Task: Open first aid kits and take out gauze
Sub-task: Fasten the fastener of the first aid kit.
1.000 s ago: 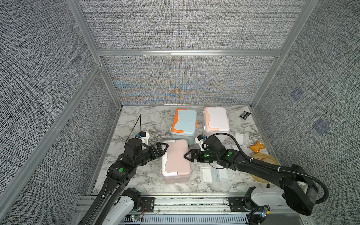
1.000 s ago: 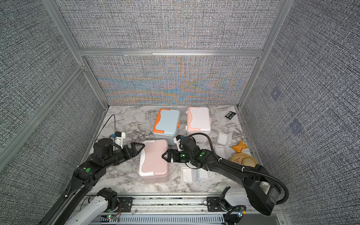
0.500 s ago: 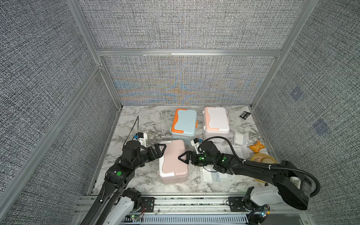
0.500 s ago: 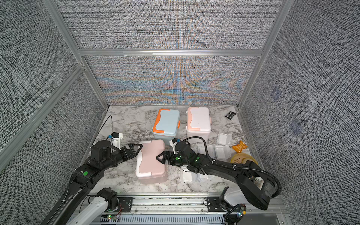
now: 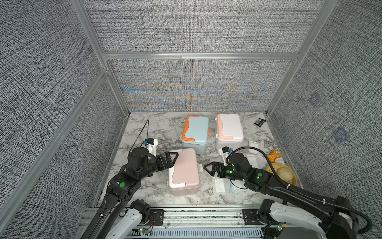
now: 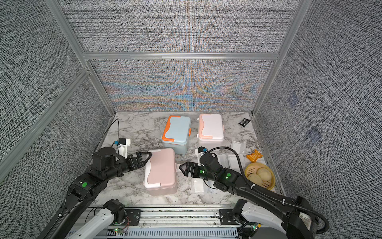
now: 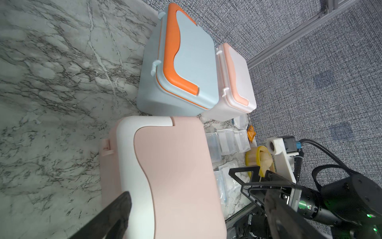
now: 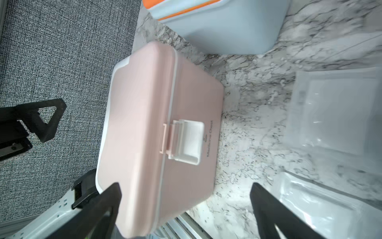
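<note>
Between the pink kit and gauze packets, right fingers gape empty; left fingers spread empty opposite.

Pink kit, facing right gripper: smooth matt plastic. Gauze beside that gripper: glossy clear film. Tabletop: smooth marble-look surface. Walls: coarse woven cloth; metal framing.

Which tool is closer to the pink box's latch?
Right. The right tool faces the latch from close by; the left tool is across the pink box, on its opposite side.
</note>
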Controlling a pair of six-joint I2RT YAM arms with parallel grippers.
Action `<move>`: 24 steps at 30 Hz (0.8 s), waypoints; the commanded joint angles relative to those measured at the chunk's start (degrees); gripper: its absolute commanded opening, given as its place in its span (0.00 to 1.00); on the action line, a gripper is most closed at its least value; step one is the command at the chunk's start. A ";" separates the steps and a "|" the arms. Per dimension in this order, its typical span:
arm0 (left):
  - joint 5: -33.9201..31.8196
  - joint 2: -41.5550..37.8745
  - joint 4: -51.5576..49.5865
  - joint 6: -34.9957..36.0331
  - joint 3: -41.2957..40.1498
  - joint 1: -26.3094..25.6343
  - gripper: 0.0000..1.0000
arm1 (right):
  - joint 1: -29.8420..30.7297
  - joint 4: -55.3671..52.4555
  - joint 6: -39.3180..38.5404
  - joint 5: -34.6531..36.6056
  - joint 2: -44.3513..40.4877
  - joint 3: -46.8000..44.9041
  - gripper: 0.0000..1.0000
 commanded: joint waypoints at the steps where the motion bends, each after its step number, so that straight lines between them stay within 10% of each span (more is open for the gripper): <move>1: -2.94 1.98 0.78 0.98 1.30 -2.93 1.00 | -2.45 -5.12 -4.04 2.47 -4.71 -1.50 0.99; 8: -11.06 10.34 1.83 2.19 4.60 -13.85 1.00 | -11.25 5.52 -2.93 -10.92 -8.41 -8.97 0.96; 24: -13.36 20.98 7.08 2.46 2.66 -17.13 1.00 | -12.75 60.99 14.39 -33.72 31.39 -9.05 0.99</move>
